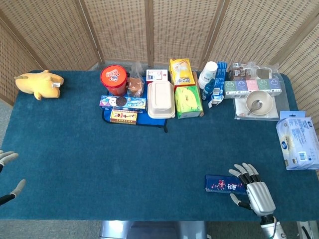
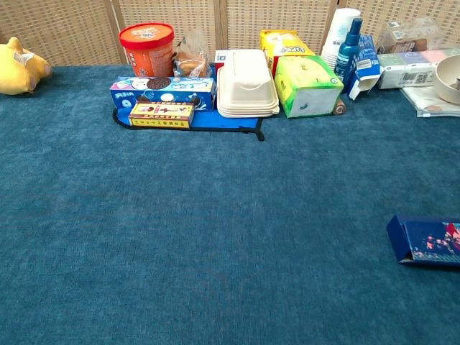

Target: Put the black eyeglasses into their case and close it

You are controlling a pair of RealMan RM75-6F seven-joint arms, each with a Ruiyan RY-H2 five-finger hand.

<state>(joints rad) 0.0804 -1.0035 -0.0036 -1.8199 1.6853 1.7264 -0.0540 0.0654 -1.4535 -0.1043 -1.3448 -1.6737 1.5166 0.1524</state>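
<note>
backing blue tabletop (image 1: pixel 75 144): wicker screen (image 1: pixel 149 30)

Bright, even daylight — soft short shadows, sharp focus, no glare — both views alike.

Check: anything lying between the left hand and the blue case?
Nothing. In the head view, only bare blue tablecloth lies between the left hand and the blue case.

Blue case (image 1: pixel 225 184) (patterned lid), closed, flat
</note>
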